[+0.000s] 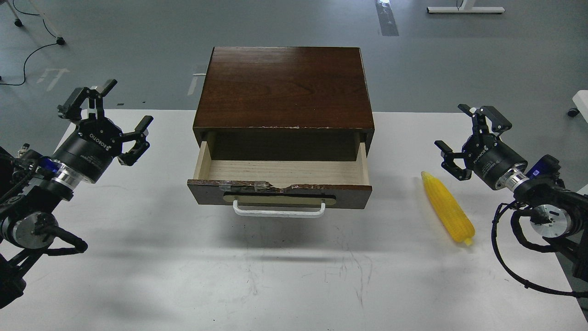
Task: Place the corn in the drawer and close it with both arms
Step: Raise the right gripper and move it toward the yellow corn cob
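1. The left black two-finger end effector (110, 110) hangs above the left side of the bench with its fingers spread wide, and it holds nothing.
2. The right black two-finger end effector (471, 138) is over the right side of the bench, also spread wide and empty; the corn lies just beside it, not touching.
3. The bright yellow, long and tapered corn cob (448, 208) lies flat on the bench, to the right of the drawer and well apart from it, with the thin tip pointing away from the robot.
4. The dark brown wooden drawer with a white bar handle (279, 192) is pulled open; its pale wood interior is visible, and the top edge of the front is chipped and taped.
5. The dark brown wooden cabinet (284, 87) holds this drawer and stands in the middle of the bench.
6. The white bench (275, 276) has grey scratches and marks.
7. Behind it is a grey floor (138, 27) with a black cable (27, 57) at the left.
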You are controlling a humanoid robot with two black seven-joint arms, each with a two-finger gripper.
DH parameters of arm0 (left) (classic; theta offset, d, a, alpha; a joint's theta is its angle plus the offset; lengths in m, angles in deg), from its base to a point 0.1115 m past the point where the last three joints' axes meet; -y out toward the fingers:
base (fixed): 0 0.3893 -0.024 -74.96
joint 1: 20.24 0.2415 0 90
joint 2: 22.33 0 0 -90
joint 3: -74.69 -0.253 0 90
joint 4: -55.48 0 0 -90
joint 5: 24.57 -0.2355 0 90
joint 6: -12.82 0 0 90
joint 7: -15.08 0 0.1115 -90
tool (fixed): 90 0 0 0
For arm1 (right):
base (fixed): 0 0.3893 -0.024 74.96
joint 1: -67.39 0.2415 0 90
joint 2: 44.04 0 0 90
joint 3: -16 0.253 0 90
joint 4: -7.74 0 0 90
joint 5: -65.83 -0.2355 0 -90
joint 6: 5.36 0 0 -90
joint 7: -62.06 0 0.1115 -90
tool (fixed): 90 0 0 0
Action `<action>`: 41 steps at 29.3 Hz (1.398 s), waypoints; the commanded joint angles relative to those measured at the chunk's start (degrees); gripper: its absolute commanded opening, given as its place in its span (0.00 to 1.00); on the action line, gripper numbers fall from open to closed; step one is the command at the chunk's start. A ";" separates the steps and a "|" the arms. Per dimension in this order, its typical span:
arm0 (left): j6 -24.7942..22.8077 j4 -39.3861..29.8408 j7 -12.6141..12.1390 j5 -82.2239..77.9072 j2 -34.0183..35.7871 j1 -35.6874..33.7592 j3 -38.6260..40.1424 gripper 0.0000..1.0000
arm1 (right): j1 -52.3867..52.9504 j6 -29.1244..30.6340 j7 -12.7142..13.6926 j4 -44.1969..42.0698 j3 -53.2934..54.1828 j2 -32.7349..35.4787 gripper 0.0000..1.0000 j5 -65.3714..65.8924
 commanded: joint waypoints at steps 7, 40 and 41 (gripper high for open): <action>0.01 -0.45 -0.33 0.01 0.32 0.25 -0.06 0.99 | -0.05 0.00 0.00 0.14 0.09 0.38 1.00 0.00; 0.01 -1.94 0.33 -2.27 0.94 -2.12 -0.33 0.99 | 14.26 0.00 0.00 8.56 0.00 19.79 1.00 41.42; 0.01 -2.47 0.33 -2.36 0.94 -2.12 -0.33 0.99 | 15.93 0.00 0.00 10.05 0.00 21.20 1.00 48.79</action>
